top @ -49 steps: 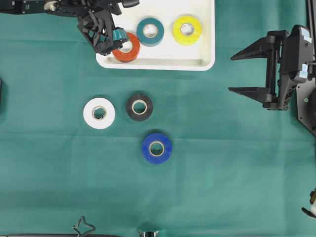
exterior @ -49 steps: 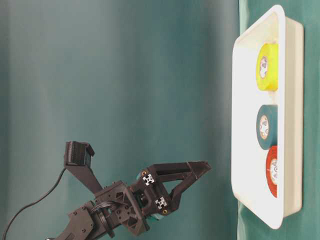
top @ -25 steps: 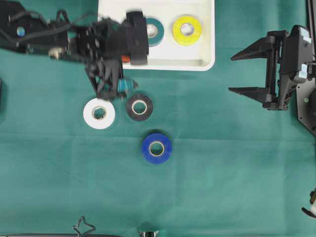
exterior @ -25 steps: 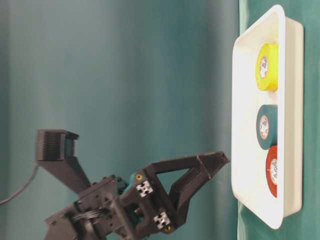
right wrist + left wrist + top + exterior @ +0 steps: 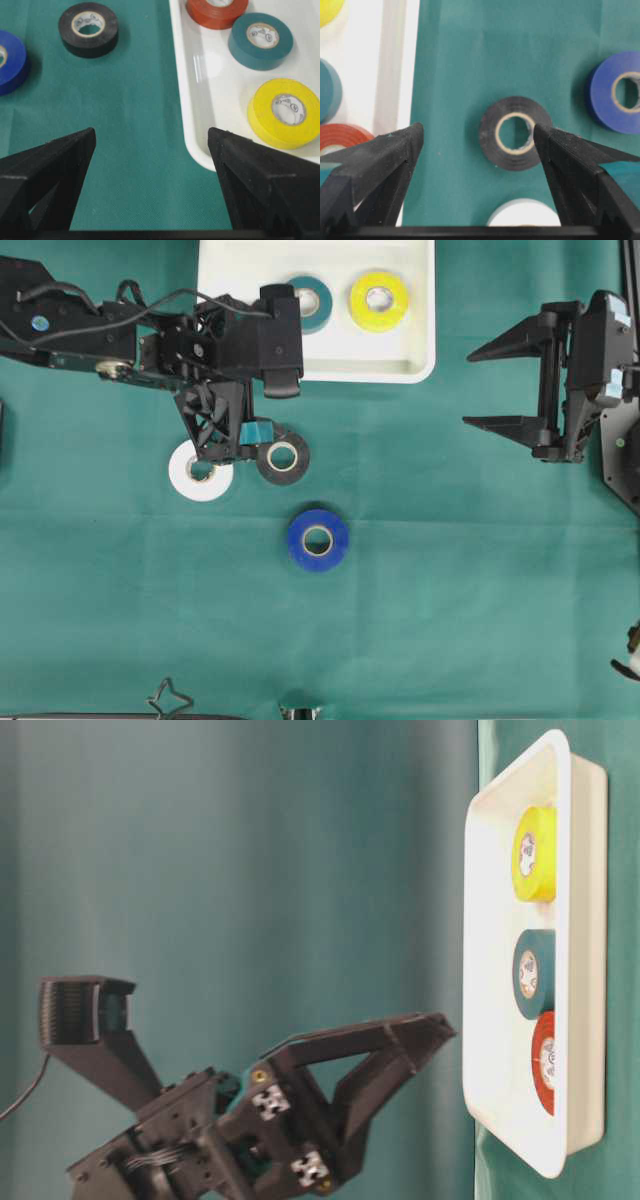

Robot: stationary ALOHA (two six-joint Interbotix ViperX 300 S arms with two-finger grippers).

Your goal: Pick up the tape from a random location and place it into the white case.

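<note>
The white case (image 5: 420, 360) lies at the back and holds a teal roll (image 5: 312, 302), a yellow roll (image 5: 379, 300) and an orange roll (image 5: 342, 137). On the green cloth lie a black tape (image 5: 284, 457), a white tape (image 5: 195, 480) and a blue tape (image 5: 318, 539). My left gripper (image 5: 232, 452) hovers open between the white and black rolls, holding nothing. In the left wrist view the black tape (image 5: 490, 135) sits by the right finger of that gripper (image 5: 478, 131). My right gripper (image 5: 468, 390) stands open and empty at the right.
The left arm (image 5: 100, 335) stretches in from the upper left and covers the case's near-left corner from overhead. The case's near rim (image 5: 185, 100) runs close beside the right gripper (image 5: 151, 134). Green cloth (image 5: 450, 590) covers the whole table.
My left gripper has swung from over the case's orange roll toward the near side and now hangs over the white and black rolls, still open. The right arm has not moved.
</note>
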